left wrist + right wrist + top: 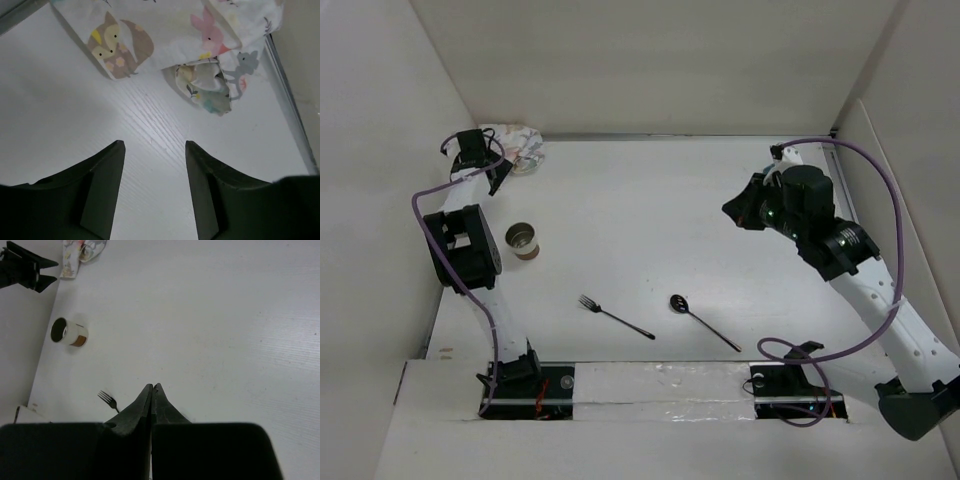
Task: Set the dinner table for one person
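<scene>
Two empty grippers: left gripper [154,145], jaws wide apart, just short of crumpled placemat [150,30], its top cropped; right gripper [151,386], jaws pressed together, hides fork [106,398] handle.

Tabletop [650,220]: plain matte white. Surrounding wall panels [650,60]: white. Placemat [165,30]: white cloth printed with a brown-and-yellow fox, a pink rabbit and a grey mouse. Cup [523,241]: white body, brown band at the base, dark interior. Fork [617,318] and spoon [708,325]: black. Left fingers [100,190] and right fingers [167,412]: black. Arm cables [899,230]: purple.
</scene>
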Available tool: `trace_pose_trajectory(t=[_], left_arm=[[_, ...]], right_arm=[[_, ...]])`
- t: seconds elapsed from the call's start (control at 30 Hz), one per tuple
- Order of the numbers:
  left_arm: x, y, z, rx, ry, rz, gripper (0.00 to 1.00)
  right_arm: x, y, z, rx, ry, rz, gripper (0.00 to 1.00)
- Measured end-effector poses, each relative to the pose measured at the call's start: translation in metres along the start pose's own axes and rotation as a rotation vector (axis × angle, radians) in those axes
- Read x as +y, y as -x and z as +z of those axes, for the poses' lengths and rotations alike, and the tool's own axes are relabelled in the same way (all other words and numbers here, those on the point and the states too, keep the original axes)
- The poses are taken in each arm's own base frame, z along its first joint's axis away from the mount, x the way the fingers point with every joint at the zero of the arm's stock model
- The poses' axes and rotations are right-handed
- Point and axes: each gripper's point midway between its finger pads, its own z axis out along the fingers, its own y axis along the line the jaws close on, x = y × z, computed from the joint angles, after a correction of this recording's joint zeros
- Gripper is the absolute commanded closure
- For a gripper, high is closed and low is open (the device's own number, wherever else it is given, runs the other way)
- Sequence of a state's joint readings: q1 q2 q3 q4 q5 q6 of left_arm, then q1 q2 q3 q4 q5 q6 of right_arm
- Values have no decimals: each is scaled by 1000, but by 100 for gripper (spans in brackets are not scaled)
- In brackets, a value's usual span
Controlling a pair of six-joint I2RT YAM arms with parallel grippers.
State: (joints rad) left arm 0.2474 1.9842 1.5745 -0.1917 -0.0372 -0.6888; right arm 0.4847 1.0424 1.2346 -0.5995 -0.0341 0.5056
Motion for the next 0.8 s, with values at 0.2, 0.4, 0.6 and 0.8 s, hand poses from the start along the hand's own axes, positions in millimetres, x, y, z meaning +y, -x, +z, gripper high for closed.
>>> trace_pose_trajectory(t=[0.2,0.4,0.6,0.8], left_arm=[[-2,9,35,-37,54,-4,43],[-2,21,70,-77,106,-7,40],[17,2,97,-39,174,-7,41],[22,2,103,-47,204,-21,49]], right_arm=[[-3,-7,11,32,-19,18,63],[-5,-13,21,62,-34,40,49],[7,-22,20,83,-6,40,48],[20,-26,19,86,0,35,48]])
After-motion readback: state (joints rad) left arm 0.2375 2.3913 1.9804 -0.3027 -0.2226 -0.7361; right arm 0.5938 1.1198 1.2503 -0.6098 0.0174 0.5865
